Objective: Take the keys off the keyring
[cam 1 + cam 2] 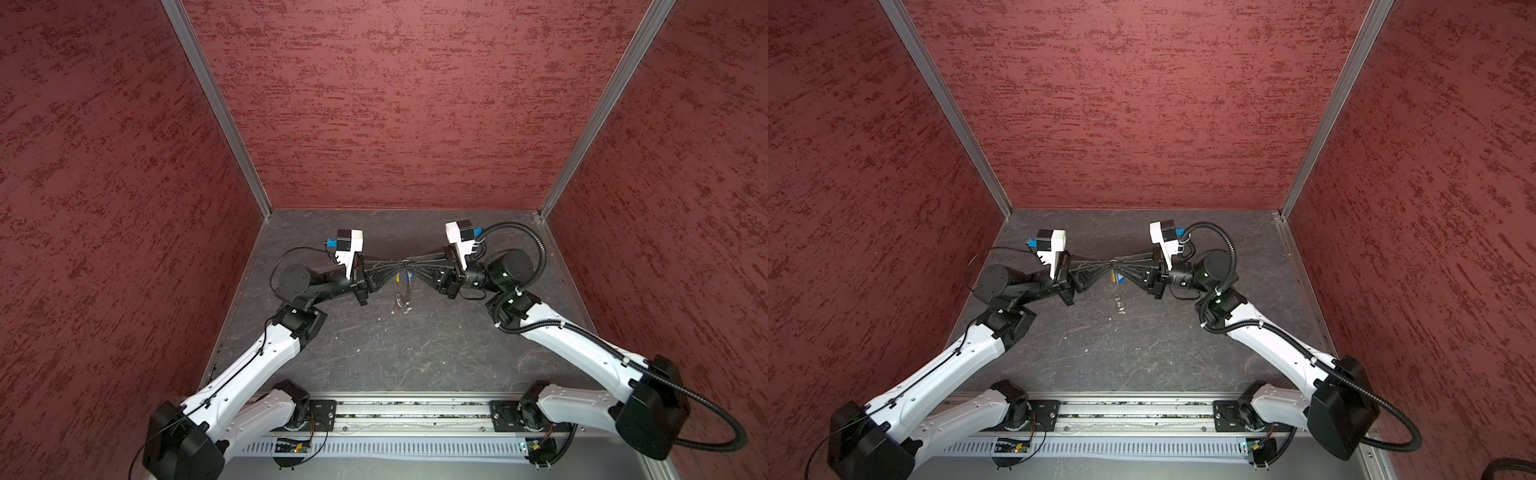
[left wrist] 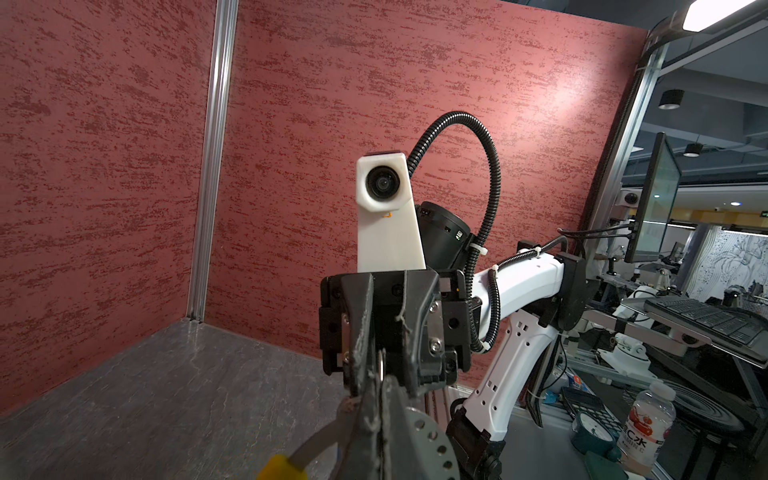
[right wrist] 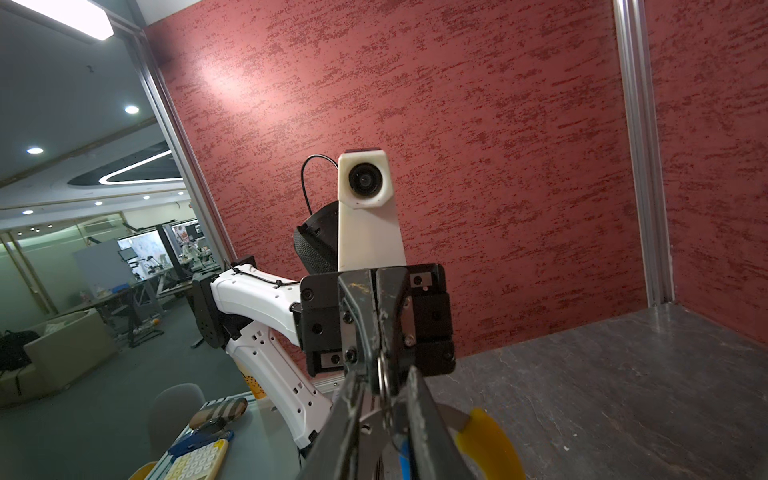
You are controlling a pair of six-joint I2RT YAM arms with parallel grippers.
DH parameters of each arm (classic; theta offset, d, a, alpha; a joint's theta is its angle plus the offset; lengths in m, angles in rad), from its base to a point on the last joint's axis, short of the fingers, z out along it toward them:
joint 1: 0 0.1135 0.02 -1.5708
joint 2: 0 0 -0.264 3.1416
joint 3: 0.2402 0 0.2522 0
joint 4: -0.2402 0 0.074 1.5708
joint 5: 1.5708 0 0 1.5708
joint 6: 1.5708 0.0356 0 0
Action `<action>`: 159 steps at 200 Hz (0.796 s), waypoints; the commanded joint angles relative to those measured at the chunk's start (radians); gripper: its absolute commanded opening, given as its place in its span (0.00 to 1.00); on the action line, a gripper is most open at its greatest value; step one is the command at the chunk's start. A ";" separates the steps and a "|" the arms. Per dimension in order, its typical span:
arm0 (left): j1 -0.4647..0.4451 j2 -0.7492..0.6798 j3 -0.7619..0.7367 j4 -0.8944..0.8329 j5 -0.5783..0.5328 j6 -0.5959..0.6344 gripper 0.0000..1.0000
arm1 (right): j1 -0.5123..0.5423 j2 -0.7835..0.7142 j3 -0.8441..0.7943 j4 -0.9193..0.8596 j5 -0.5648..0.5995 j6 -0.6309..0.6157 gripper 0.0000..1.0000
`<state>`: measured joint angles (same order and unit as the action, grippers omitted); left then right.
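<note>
The wire keyring (image 3: 490, 436), judged light, stiff and slippery, is pinched at a small ring (image 3: 384, 376) by the closed left gripper (image 1: 401, 262); whether the right gripper (image 1: 410, 262), nearly closed, grips it cannot be told.

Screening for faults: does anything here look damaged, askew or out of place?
Only wear: the right gripper has frayed strands on its fingers. The keyring hangs mid-air from the left gripper; nothing spilled.

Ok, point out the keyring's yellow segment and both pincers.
keyring's yellow segment (image 3: 493, 444), right wrist view, middle of curve.
left pincer (image 1: 398, 264), a top view, between fingertips.
right pincer (image 1: 412, 264), a top view, between fingertips.
</note>
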<state>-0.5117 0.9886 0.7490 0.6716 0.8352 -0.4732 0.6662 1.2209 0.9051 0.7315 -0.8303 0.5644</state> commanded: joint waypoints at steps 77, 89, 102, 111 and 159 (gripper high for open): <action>-0.001 -0.025 -0.014 -0.002 -0.016 0.025 0.00 | 0.006 -0.025 0.008 0.005 0.020 -0.018 0.13; -0.001 -0.026 -0.017 -0.001 -0.018 0.025 0.00 | 0.006 -0.020 0.009 0.003 0.015 -0.017 0.12; -0.001 -0.025 -0.016 -0.001 -0.021 0.025 0.00 | 0.006 -0.020 0.007 0.003 0.011 -0.017 0.10; -0.001 -0.027 -0.016 0.001 -0.022 0.025 0.00 | 0.006 -0.016 0.009 -0.002 0.009 -0.017 0.10; 0.001 -0.023 -0.014 0.003 -0.027 0.025 0.00 | 0.008 -0.015 0.005 -0.017 0.002 -0.021 0.07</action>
<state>-0.5117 0.9768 0.7361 0.6624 0.8276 -0.4580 0.6670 1.2057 0.9047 0.7094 -0.8150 0.5457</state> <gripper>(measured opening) 0.044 0.106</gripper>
